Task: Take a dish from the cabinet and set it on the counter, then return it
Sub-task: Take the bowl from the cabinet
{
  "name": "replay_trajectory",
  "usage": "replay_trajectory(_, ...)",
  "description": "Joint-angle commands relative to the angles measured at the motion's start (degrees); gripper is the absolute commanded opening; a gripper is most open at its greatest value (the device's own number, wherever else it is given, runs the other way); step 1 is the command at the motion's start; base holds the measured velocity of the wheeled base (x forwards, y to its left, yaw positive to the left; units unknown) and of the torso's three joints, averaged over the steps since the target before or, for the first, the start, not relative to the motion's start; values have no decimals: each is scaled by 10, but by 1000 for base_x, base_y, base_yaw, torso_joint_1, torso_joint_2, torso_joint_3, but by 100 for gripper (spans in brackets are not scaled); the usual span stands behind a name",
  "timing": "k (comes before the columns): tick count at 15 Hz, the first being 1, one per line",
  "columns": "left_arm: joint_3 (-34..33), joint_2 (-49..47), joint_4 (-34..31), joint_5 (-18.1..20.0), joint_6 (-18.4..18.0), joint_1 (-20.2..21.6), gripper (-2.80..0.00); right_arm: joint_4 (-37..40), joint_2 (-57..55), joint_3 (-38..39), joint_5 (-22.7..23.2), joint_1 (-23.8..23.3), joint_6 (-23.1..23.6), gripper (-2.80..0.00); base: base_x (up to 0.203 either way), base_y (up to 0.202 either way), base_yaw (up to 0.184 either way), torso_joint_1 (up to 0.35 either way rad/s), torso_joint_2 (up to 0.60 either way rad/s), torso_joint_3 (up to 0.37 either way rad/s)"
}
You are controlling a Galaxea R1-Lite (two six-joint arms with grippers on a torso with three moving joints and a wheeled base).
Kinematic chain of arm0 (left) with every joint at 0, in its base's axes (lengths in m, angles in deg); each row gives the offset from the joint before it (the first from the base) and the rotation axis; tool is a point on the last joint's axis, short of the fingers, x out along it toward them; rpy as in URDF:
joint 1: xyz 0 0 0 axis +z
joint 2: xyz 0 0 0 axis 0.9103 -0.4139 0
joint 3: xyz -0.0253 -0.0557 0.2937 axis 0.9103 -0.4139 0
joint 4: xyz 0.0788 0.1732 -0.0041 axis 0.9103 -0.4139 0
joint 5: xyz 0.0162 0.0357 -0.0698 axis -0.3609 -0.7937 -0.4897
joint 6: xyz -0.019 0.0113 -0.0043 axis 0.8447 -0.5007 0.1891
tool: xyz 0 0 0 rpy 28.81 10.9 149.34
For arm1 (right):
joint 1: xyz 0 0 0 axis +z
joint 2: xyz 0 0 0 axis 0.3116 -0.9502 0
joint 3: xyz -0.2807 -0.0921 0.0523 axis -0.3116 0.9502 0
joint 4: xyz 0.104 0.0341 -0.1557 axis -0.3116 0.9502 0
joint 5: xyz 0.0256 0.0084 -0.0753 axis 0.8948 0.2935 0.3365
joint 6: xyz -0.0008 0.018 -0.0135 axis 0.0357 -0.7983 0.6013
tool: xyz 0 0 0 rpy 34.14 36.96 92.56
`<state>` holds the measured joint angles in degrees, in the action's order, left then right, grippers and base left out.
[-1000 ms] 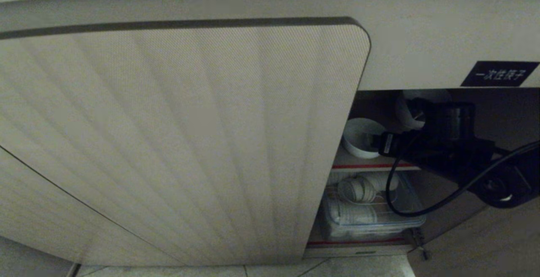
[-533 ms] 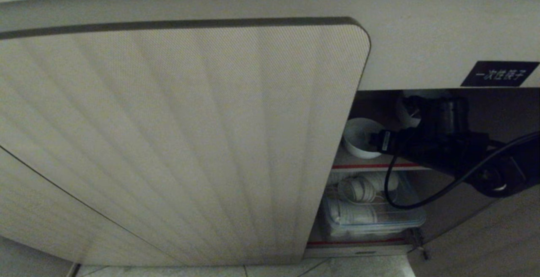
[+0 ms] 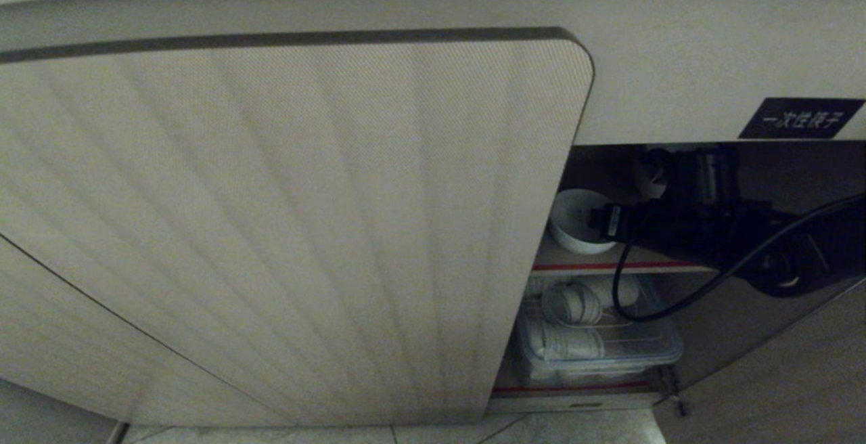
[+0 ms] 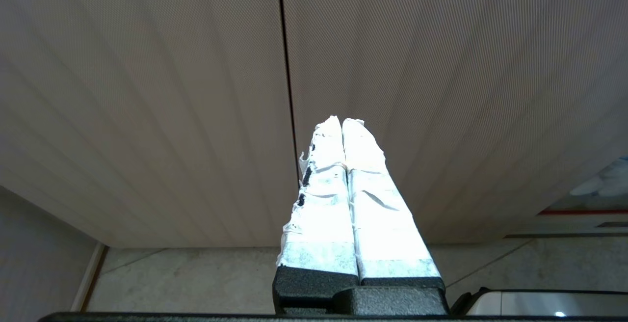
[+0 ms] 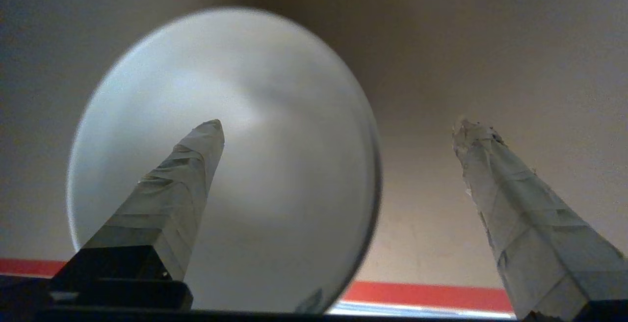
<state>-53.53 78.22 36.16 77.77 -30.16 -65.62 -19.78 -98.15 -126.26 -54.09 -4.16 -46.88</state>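
Small white round ceramic bowl sitting on brown red-edged shelf inside open beige cabinet. Right hand reaching in, fingers spreading wide, one finger over bowl mouth. Left hand idling, fingers together. Bowl likely rigid, glazed-slick, breakable; pinching rim wall looks best.

The right gripper reaches forward, its taped jaws spread wide. The left gripper points forward, its jaws pressed together.

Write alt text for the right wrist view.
The right hand is open, its two tape-wrapped fingers spread wide around the rim of a white bowl: one finger in front of the bowl's hollow, the other outside it. The bowl sits on a red-edged shelf.
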Motion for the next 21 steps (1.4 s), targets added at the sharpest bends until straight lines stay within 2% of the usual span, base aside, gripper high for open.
replay_trajectory(1,0,0,0,0,0,1,-280,-1,-3,-5,-1,-2,-1,0,0,0,0,0,0,0)
replay_trajectory(5,0,0,0,1,0,1,-280,28,-4,-22,-17,-4,-3,0,0,0,0,0,0,0)
replay_trajectory(8,0,0,1,0,0,0,-280,50,-11,-52,-28,-6,-32,0,0,0,0,0,0,0)
replay_trajectory(11,0,0,1,0,0,1,-280,63,-11,-56,-34,-5,-33,0,0,0,0,0,0,0)
replay_trajectory(17,0,0,0,0,0,1,-280,111,-12,-84,-41,-5,-89,0,0,0,0,0,0,0)
replay_trajectory(21,0,0,0,0,0,1,-280,120,-14,-91,-41,-5,-103,0,0,0,0,0,0,0)
